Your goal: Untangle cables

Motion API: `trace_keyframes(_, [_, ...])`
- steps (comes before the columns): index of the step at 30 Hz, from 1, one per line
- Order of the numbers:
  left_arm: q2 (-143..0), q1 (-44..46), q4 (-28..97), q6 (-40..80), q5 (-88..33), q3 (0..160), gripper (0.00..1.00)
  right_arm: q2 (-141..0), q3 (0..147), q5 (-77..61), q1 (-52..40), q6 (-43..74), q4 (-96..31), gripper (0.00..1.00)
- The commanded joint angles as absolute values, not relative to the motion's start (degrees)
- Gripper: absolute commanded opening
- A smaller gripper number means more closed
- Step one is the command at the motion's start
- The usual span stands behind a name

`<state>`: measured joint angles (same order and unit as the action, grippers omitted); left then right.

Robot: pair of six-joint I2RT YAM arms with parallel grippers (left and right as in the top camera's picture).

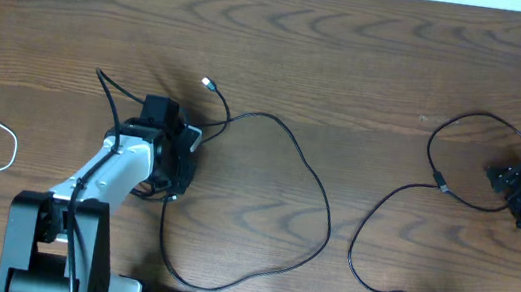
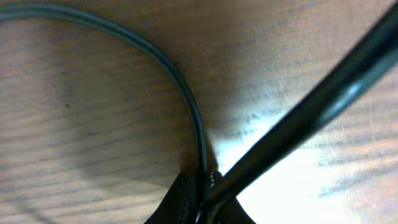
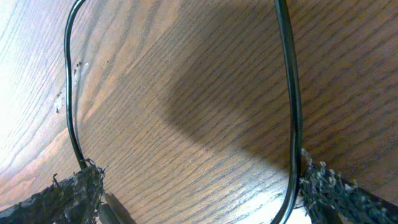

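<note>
Loops of thin cables (image 1: 329, 216), woodgrain table (image 1: 354, 47)

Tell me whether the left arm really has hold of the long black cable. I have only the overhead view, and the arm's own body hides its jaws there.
Observer: Yes. In the left wrist view the left jaws are closed on the long black cable, which rises from between them and curves away to the left.
Operator: And the right arm, at the other black cable?
Observer: No grip there. The right wrist view shows the right jaws wide open. The other black cable forms a loop with one strand running down to each of the fingers, and nothing is pinched between them.
</note>
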<state>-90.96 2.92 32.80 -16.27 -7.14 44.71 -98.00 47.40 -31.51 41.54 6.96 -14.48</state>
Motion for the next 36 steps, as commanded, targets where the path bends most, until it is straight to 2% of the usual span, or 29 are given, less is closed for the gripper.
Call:
trace_keyframes(1, [-90.6, 3.0, 32.2, -14.1, -6.6, 50.4, 0.08, -98.7, 46.8, -31.7, 41.1, 6.8, -14.5, 0.99])
trace_keyframes(11, [-84.7, 3.0, 24.6, -5.8, -7.2, 70.5, 0.08, -98.7, 46.8, -31.7, 41.1, 6.8, -14.5, 0.99])
trace_keyframes(17, [-82.2, 0.4, 14.7, -5.9, -0.4, 76.1, 0.08, -98.7, 46.8, -31.7, 41.1, 6.7, -14.5, 0.99])
trace_keyframes(26, [-82.7, -11.4, 5.2, -11.8, 24.5, 76.1, 0.08, -98.7, 46.8, -31.7, 41.1, 6.8, -14.5, 0.99])
trace_keyframes(36, [-82.8, -26.0, 4.3, -11.7, 24.9, 76.1, 0.08, -98.7, 46.8, -31.7, 41.1, 6.8, -14.5, 0.99])
